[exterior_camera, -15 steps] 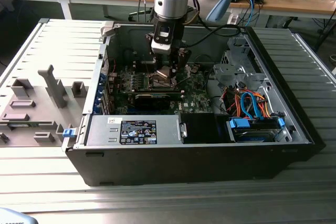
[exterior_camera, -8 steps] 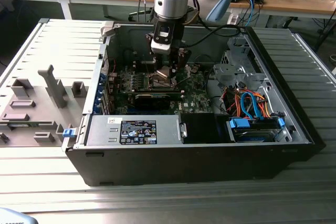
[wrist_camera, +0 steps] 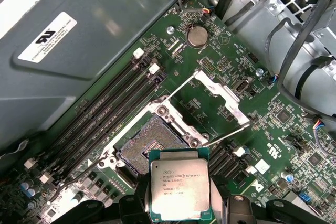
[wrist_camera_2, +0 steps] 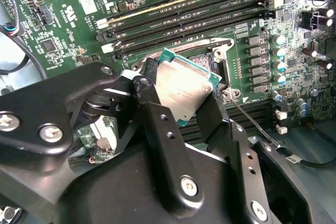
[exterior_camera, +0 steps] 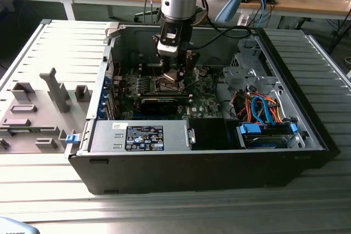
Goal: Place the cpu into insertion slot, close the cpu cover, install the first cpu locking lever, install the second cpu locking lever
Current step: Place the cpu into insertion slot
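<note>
Driving this remotely, and I'm on the chip placement. The end effector (wrist_camera_2: 184,96) is clamped on the cpu (wrist_camera: 180,190), one black finger on each of two opposite edges, metal lid facing up. The chip is up in the air, not seated. In the first wrist view the insertion slot (wrist_camera: 149,142) is bare and mostly exposed, its near corner hidden behind the chip, and the chip looks short of it rather than squarely over it. The cpu cover (wrist_camera: 223,95) is swung open on the far side of the slot, and a thin locking lever (wrist_camera: 226,133) sticks out loose beside it. In the exterior view the end effector hangs inside the computer case (exterior_camera: 219,163), with the slot just off toward its 6 o'clock and the blue drive cables (exterior_camera: 263,110) out around 4 o'clock. My take on doing this well: keep the chip dead level, square its edges to the slot's rim, come straight down with no sideways slide over the contacts, and stay clear of the raised cover and lever.
</note>
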`<action>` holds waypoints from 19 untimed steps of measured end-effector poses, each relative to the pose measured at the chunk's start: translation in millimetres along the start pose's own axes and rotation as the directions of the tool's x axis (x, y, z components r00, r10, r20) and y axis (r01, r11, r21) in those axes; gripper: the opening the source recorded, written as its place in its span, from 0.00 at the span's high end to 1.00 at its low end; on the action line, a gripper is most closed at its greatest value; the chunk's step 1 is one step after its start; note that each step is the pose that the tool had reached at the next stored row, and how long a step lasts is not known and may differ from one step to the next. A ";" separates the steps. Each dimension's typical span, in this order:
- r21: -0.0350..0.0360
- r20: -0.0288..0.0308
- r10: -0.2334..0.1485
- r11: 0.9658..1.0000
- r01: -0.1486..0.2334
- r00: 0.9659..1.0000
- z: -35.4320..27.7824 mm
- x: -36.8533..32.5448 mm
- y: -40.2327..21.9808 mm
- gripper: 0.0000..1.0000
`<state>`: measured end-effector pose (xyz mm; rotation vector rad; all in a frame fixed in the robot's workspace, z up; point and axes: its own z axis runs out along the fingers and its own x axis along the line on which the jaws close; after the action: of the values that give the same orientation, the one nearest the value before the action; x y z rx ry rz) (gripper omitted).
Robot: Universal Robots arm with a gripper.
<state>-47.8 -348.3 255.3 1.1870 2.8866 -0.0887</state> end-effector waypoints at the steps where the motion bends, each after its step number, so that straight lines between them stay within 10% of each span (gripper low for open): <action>1: 0.000 0.000 0.001 1.000 -0.001 1.000 0.0 0.0 0.0 0.45; 19: 0.001 -0.001 0.021 1.000 -0.021 1.000 0.0 0.0 0.0 0.45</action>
<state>-47.8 -348.3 255.3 1.2179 2.8744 -0.0890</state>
